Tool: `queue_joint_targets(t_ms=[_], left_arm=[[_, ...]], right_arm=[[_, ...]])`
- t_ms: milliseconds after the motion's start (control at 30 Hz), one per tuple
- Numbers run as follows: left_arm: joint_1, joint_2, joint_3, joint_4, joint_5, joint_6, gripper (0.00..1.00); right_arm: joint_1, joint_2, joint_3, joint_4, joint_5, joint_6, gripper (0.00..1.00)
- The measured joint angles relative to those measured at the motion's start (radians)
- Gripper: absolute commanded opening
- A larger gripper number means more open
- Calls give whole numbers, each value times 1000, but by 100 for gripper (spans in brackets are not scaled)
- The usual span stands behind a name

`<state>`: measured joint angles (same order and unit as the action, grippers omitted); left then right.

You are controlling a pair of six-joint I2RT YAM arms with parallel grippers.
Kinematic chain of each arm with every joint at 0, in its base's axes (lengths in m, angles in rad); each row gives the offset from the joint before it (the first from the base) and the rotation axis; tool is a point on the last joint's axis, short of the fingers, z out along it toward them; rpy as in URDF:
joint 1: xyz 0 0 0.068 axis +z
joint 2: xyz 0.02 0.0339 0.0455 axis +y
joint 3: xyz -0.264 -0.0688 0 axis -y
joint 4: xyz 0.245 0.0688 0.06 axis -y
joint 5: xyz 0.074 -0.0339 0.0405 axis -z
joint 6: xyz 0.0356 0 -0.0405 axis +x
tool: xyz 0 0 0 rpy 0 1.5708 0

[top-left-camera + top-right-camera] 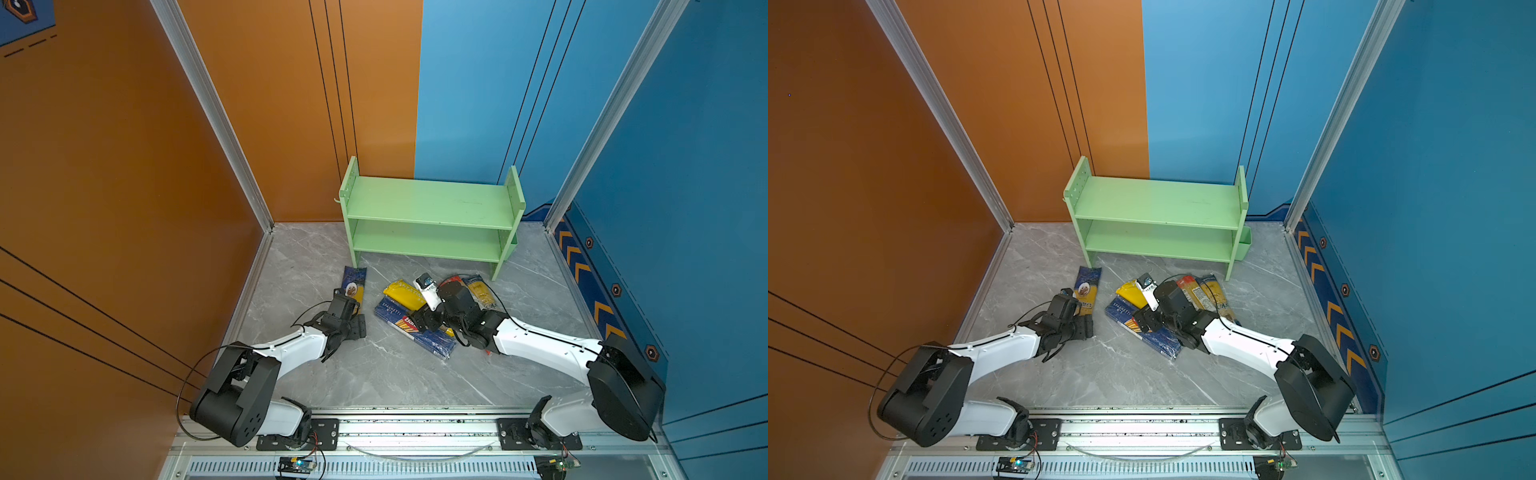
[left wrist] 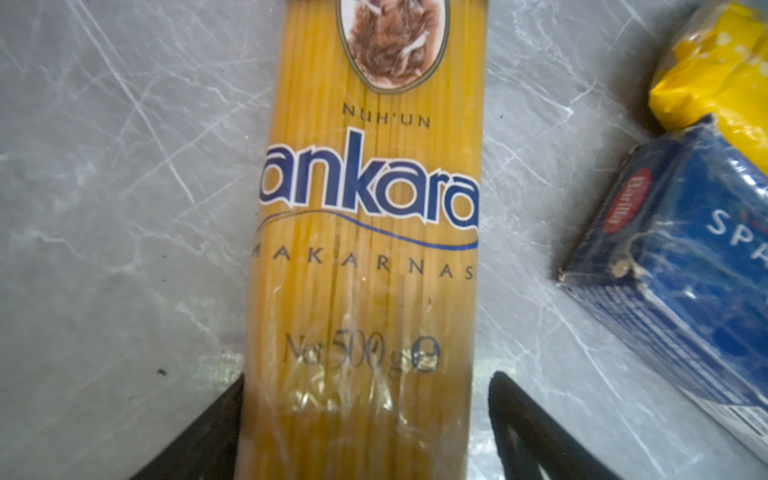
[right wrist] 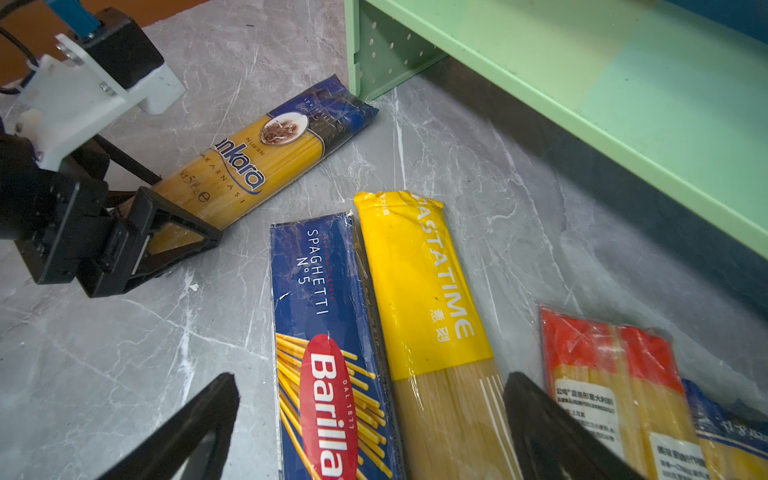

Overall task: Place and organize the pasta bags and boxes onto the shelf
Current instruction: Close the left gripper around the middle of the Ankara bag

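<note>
Left gripper (image 2: pixel 365 382) is open. Its fingers straddle the near end of the Ankara bag (image 2: pixel 370 249), one against the bag's edge and the other with a sliver of gap. It doesn't look clamped yet. The bag lies flat on the marble floor (image 2: pixel 104 208) with its long axis running straight out ahead of the fingers, so your grip lands across the width at the tail end. The far end sits just beside the foot of the shelf (image 1: pixel 432 203); can't tell if it touches.

Right gripper (image 3: pixel 372 382) is also open and holds nothing. It hangs over the Barilla box (image 3: pixel 324 291) and Pastatime bag (image 3: pixel 415 282), which lie side by side running ahead of its fingers. The red-ended bag (image 3: pixel 602 353) is just outboard of one finger.

Left arm is the nearer one for the Ankara bag. There's bare floor outboard of one left finger, and the Barilla box corner is near the other but apart. Both shelf tiers are empty. My read: an end grip on a long pack will droop, and the shelf foot dead ahead blocks any push forward, so lift before you advance.
</note>
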<state>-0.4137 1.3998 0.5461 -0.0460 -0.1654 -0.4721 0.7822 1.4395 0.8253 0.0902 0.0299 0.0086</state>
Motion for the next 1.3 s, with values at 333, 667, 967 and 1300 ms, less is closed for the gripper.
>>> queue_joint_targets(t_ms=[333, 667, 967, 1300], left_arm=[[-38, 35, 62, -119, -49, -22, 88], [-39, 35, 84, -208, -69, -39, 89], [-43, 48, 104, -233, -70, -53, 80], [-46, 65, 122, -246, -70, -53, 69]], right_arm=[[-3, -8, -13, 9, 1, 0, 97], [-3, -15, -24, 26, 1, 0, 97], [-3, -16, -37, 40, 1, 0, 97], [-4, -16, -38, 45, 1, 0, 97]])
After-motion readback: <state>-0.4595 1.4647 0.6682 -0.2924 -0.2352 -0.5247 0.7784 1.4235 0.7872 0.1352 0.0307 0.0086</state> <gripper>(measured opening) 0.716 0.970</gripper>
